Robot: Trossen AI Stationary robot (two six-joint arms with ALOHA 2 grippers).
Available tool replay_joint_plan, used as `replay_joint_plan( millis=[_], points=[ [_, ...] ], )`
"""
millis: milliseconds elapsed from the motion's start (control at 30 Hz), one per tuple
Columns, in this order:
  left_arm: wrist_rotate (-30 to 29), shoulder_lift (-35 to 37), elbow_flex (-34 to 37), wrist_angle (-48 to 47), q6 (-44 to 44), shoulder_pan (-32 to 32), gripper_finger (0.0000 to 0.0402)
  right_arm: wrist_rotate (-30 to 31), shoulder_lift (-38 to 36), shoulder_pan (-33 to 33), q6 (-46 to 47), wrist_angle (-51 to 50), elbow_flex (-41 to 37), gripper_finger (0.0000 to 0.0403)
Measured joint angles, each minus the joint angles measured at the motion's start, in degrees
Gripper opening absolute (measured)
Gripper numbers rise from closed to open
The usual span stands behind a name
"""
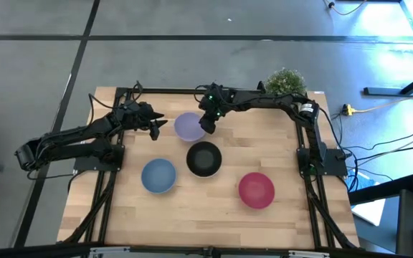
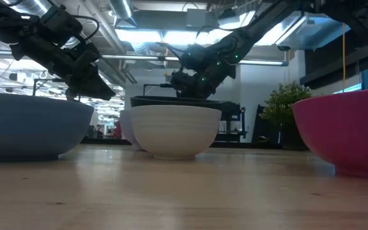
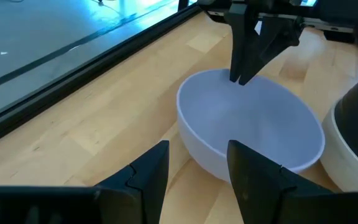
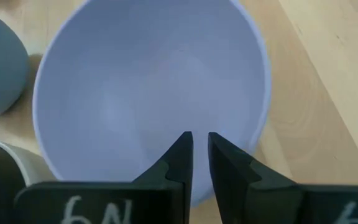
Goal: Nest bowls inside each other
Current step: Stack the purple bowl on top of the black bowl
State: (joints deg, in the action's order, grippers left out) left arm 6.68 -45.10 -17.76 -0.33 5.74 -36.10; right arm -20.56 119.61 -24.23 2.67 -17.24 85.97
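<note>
My light wooden desk (image 1: 214,215) sits on a grey floor (image 1: 41,64) crossed by dark seams. At the desk's far right corner stands a small green potted plant (image 1: 286,80). Off to the right, black cables (image 1: 378,147) and a yellow cord (image 1: 378,107) trail across the floor.

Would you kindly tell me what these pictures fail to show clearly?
White bowl: high view, covered by the black bowl nested in it.
Lavender bowl: low view, mostly behind the white bowl.
Magenta bowl: low view, cut by the right edge.
Blue bowl: low view, cut by the left edge.
</note>
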Motion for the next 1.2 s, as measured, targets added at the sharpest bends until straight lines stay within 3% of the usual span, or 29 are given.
replay_joint_plan(
  millis=[467, 1200],
  points=[
    [0.0, 0.0, 0.0, -0.09, -0.39, 0.0, 0.0158, 1.32, -0.15, -0.25, 0.05, -0.67, 4.53, 0.004],
    [-0.02, 0.0, 0.0, -0.09, -1.92, 0.0, 0.0158, 2.95, -0.13, -1.81, 0.37, -5.14, 4.61, 0.004]
  ],
)
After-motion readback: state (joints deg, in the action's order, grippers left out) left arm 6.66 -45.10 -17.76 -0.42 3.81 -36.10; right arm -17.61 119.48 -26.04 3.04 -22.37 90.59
